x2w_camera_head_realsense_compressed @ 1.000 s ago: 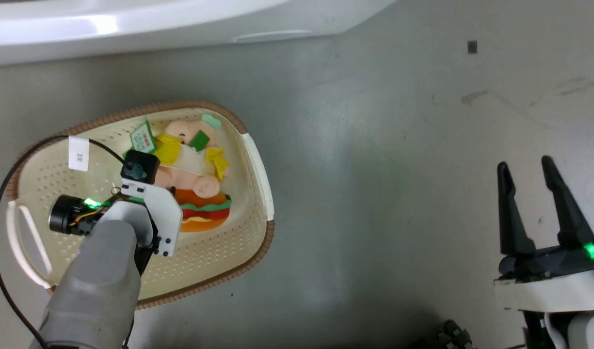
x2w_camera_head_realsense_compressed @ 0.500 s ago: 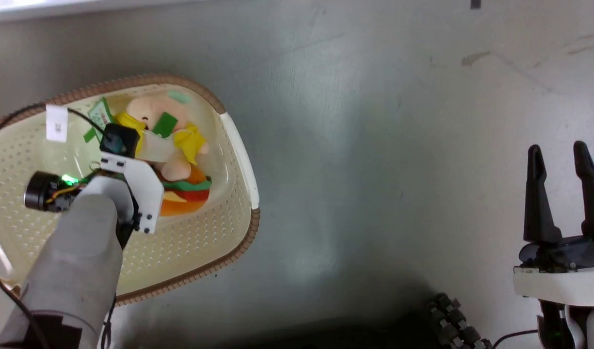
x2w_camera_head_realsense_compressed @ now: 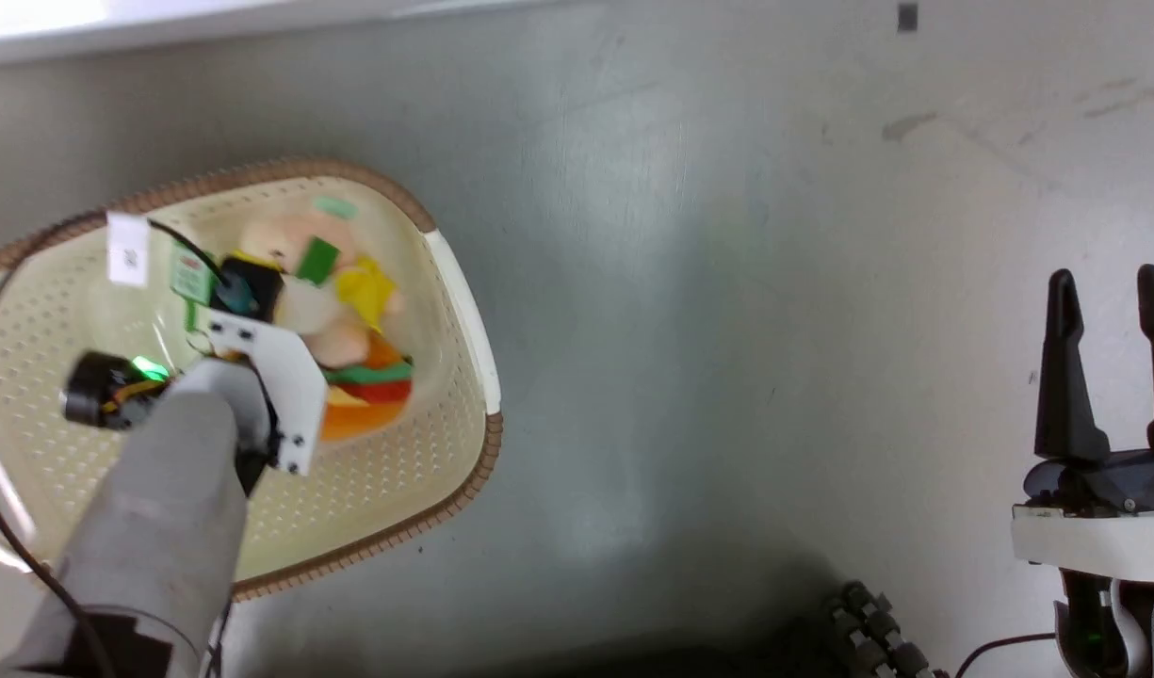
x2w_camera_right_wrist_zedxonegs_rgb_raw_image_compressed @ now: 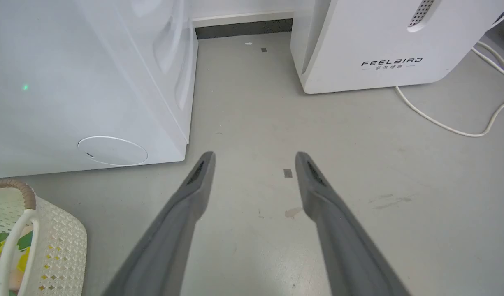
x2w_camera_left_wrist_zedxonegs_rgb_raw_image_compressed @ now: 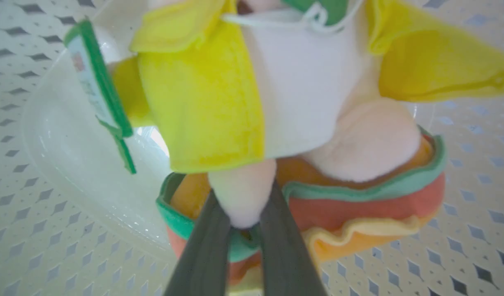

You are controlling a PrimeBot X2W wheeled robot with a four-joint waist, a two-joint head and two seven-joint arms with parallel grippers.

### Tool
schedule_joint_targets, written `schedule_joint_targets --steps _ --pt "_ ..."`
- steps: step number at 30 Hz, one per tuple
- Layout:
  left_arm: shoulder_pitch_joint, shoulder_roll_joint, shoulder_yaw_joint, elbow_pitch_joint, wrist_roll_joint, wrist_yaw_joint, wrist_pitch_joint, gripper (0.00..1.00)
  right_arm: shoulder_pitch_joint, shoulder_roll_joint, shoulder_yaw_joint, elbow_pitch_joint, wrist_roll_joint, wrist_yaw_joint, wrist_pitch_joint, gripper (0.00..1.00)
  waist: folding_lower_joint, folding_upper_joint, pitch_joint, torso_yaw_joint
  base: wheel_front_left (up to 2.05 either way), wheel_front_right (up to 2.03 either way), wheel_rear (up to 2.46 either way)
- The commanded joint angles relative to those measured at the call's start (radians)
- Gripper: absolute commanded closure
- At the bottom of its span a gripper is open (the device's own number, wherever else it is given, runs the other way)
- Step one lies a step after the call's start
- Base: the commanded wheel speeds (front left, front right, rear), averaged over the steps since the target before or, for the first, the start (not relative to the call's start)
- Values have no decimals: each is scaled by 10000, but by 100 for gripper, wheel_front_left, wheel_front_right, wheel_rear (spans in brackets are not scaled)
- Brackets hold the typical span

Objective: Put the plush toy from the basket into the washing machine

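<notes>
The left hand (x2w_camera_left_wrist_zedxonegs_rgb_raw_image_compressed: pixel 243 207) is closed on a peach limb of the plush toy (x2w_camera_head_realsense_compressed: pixel 346 315), which lies toward the far right of the basket (x2w_camera_head_realsense_compressed: pixel 468 461) on the floor (x2w_camera_head_realsense_compressed: pixel 727 377). Soft and light, the toy should squash under pressure, so a limb looks a surer hold than the thin hang tag (x2w_camera_left_wrist_zedxonegs_rgb_raw_image_compressed: pixel 97 94). The left wrist view gives the pinch close up, and the head view gives the toy's place. The right hand (x2w_camera_right_wrist_zedxonegs_rgb_raw_image_compressed: pixel 255 158), its 2 fingers spread and holding nothing, faces the open floor beside the washing machine (x2w_camera_right_wrist_zedxonegs_rgb_raw_image_compressed: pixel 70 82).

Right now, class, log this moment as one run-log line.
left gripper: shut on plush toy limb | plush toy: in basket | right gripper: open, empty
</notes>
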Motion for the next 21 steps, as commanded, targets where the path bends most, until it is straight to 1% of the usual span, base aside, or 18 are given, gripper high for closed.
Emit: schedule_joint_targets --steps 1,7,15,16,21 --pt "296 -96 -13 75 -80 -13 -25 100 -109 7 -68 48 -32 -9 -47 0 0 0 -412 82 0 0 0" --pt "1130 -456 19 76 -347 -20 -343 100 21 7 -167 353 -222 -9 -47 0 0 0 -1757 260 0 0 0" --pt "2197 -937 97 76 -791 -206 -1809 100 369 7 -221 775 -447 -9 -47 0 0 0 -3757 669 0 0 0" --pt "2197 -937 97 76 -791 -206 -1809 100 369 7 -221 775 -447 -9 -47 0 0 0 -3757 669 0 0 0" --pt "2723 -1098 71 71 -991 -294 -2680 100 671 7 -246 979 -533 -9 -47 0 0 0 -4811 991 0 0 0"
